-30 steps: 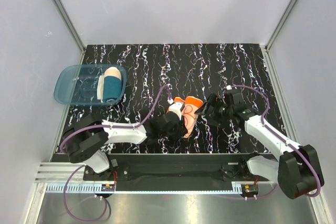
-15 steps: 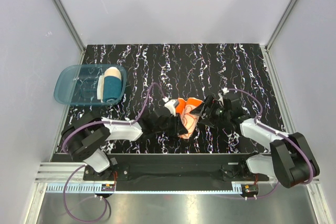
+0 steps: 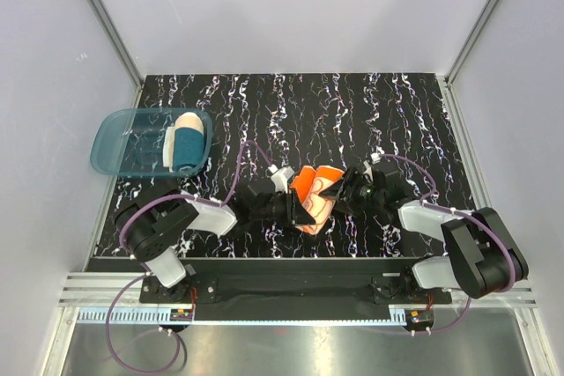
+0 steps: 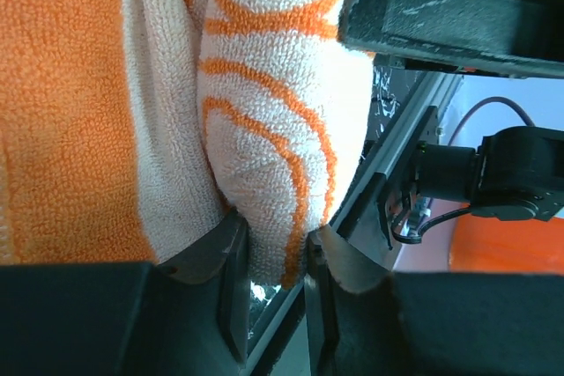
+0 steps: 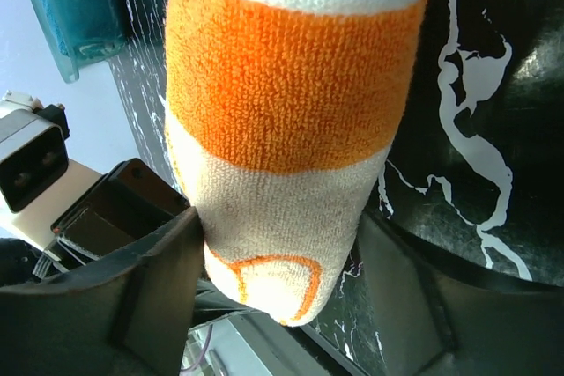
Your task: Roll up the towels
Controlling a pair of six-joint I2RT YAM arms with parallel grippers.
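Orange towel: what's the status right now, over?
Left hand pinching edge of orange towel. Right hand straddling the roll, grip unclear. Teal towel rolled, in tray. Nothing blocking.

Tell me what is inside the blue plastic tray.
One rolled teal-blue towel, its far end cream, lies at the right side of the tray. The tray floor beneath the roll is covered.

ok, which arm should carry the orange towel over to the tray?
Left, probably. The left pincer is shut on a fold of the orange towel, and the tray sits on its side. The right pincer only straddles the roll, jaws open, and would have to reach across.
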